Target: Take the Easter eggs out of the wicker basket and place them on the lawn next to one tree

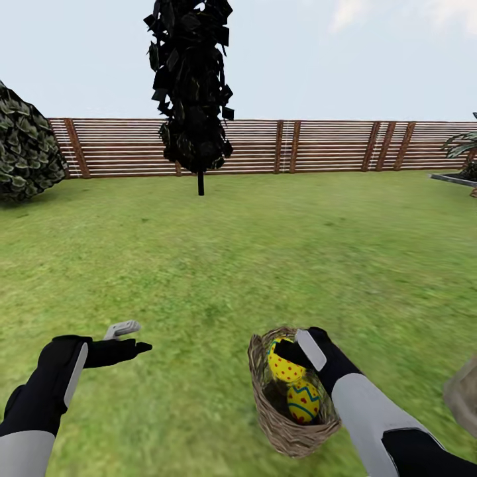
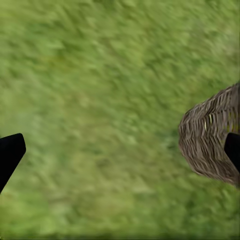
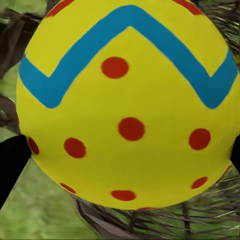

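Observation:
The wicker basket (image 1: 289,424) stands on the lawn (image 1: 238,265) close in front of me, right of centre. Two Easter eggs show inside it, yellow with red dots: one on top (image 1: 283,364) and one lower (image 1: 303,401). My right gripper (image 1: 299,351) reaches into the basket, open, a finger on either side of the top egg (image 3: 127,105). My left gripper (image 1: 130,337) hovers open over bare grass to the basket's left, holding nothing. The left wrist view catches the basket's side (image 2: 207,137). The tree is far ahead.
A narrow black conifer (image 1: 192,93) stands far ahead before a slatted wooden fence (image 1: 298,146). A dark bush (image 1: 26,152) is at the far left, a palm (image 1: 464,144) at the far right. A grey-brown shape (image 1: 464,397) sits at the right edge.

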You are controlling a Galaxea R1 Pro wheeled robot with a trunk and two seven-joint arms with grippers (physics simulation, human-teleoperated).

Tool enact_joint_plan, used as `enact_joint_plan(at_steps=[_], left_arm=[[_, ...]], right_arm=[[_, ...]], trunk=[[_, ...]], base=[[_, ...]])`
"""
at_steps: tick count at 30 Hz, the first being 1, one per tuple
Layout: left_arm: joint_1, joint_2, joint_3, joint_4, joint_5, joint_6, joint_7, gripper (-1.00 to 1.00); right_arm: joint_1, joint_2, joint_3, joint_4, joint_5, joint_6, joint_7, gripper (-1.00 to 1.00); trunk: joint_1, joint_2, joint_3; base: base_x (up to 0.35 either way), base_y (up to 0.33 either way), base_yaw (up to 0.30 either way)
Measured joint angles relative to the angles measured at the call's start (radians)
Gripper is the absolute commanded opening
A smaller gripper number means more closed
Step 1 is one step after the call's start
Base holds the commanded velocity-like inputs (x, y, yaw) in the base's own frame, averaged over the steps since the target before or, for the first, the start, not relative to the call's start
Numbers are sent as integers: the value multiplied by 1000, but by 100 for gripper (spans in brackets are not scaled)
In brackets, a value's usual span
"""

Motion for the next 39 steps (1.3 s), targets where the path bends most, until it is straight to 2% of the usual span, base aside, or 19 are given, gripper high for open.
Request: enact_joint_plan(at_steps=[2, 4, 8, 14, 15, 17, 18, 21, 23, 26, 29, 33, 36, 39], left_arm=[[0, 0, 0, 0, 0, -1, 0, 100], [0, 0, 0, -1, 0, -1, 0, 100], [0, 0, 0, 0, 0, -1, 0, 100], [0, 0, 0, -1, 0, 0, 0, 100], [0, 0, 0, -1, 0, -1, 0, 100], [1, 1, 2, -1, 0, -1, 0, 100], [0, 0, 2, -1, 0, -1, 0, 100], [0, 1, 3, -1, 0, 0, 0, 100], [0, 0, 2, -1, 0, 0, 0, 100], [0, 0, 2, 0, 0, -1, 0, 100], [0, 0, 1, -1, 0, 0, 0, 100], [0, -1, 1, -1, 0, 0, 0, 100], [0, -1, 1, -1, 0, -1, 0, 100], [0, -1, 1, -1, 0, -1, 0, 100]], right_arm=[[-1, -1, 0, -97, -1, 23, -1, -100], [0, -1, -1, -133, -2, 35, -23, -100], [0, -1, -29, -140, -3, 42, -43, -100], [0, -3, -41, -141, -6, 34, -41, -100], [1, -9, -60, -142, -5, 29, -39, -100], [29, -47, -126, -189, -4, 30, -19, -100], [48, -55, -147, -220, -7, 30, -5, -100], [191, -66, -266, -457, -5, 36, 103, -100], [232, -67, -314, -523, -8, 37, 127, -100], [243, -68, -333, -539, -9, 33, 181, -100], [249, -69, -342, -542, -14, 28, 312, -100], [284, -89, -404, -543, -19, 25, 478, -100], [291, -96, -460, -543, -12, 20, 496, -100], [291, -97, -473, -542, -10, 17, 496, -100]], trunk=[[-8, 14, 6], [-15, 28, 12], [-30, 56, 25], [-54, 98, 44], [-57, 105, 47], [-65, 119, 53], [-68, 126, 56], [-80, 147, 66], [-88, 161, 72], [-100, 182, 81], [-111, 203, 91], [-127, 231, 103], [-138, 252, 113], [-149, 273, 122]], base=[[0, 0, 0], [0, 0, 0], [-198, 0, 0], [-59, 0, 0], [-181, 0, 0], [-265, 0, 0], [-192, 0, 0], [-53, 0, 0], [-7, 0, 0], [-1, 0, 0], [0, 0, 0], [-15, 0, 0], [-232, 0, 0], [-316, 0, 0]])
